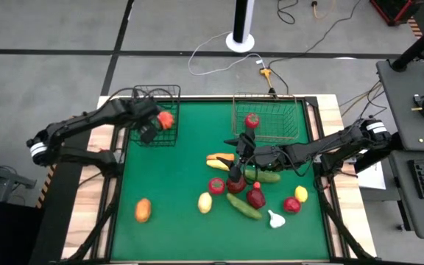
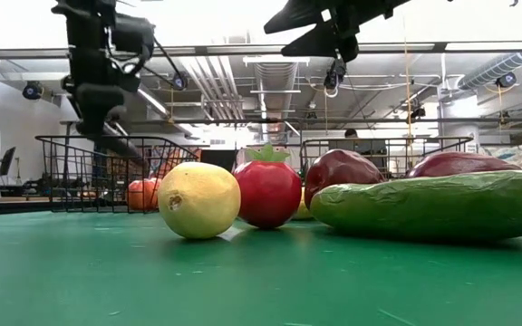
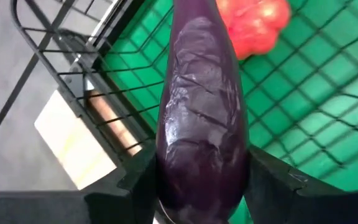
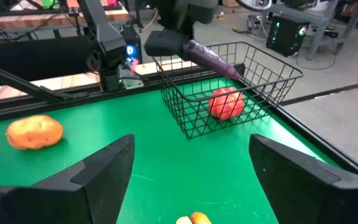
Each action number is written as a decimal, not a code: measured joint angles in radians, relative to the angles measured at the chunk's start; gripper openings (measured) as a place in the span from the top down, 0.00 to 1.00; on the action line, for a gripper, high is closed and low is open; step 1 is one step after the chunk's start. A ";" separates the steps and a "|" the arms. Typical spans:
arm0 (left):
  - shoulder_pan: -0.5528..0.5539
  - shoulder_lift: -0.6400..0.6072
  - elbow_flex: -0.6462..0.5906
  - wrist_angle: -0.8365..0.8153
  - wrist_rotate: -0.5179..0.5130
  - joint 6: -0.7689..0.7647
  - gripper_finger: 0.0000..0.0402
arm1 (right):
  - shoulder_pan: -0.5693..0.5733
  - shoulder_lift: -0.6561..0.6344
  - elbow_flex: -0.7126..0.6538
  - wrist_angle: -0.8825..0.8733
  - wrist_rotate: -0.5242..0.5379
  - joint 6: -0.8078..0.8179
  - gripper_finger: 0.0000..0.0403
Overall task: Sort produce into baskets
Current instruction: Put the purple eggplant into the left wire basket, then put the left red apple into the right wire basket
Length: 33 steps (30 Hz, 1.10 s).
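Left gripper [image 3: 201, 205] jaws clamp a glossy, wrinkled purple eggplant [image 3: 201, 124] over the black wire basket [image 1: 155, 118] — right gripper [image 4: 191, 180] jaws wide.

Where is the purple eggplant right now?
The left pincer holds the purple eggplant above the black basket at the table's back left, over a red-orange fruit lying inside.

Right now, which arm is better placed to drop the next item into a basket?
Left. The left gripper already holds the purple eggplant over the black basket; the right gripper hangs open and empty above the loose produce.
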State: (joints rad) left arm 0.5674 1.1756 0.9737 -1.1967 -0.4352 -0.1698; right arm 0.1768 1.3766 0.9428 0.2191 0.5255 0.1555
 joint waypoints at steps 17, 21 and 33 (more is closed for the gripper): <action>0.023 0.064 -0.001 0.010 -0.084 0.051 0.44 | 0.000 0.000 0.000 0.000 -0.001 0.000 0.18; 0.016 0.026 -0.001 0.017 -0.082 0.049 0.43 | 0.000 0.000 0.000 0.000 -0.001 0.017 0.18; -0.288 -0.244 -0.054 0.265 0.034 -0.085 0.43 | 0.000 0.040 0.168 -0.365 -0.003 0.176 0.21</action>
State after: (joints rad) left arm 0.2793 0.9317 0.9195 -0.9318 -0.4012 -0.2545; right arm 0.1764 1.4169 1.1106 -0.1463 0.5226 0.3315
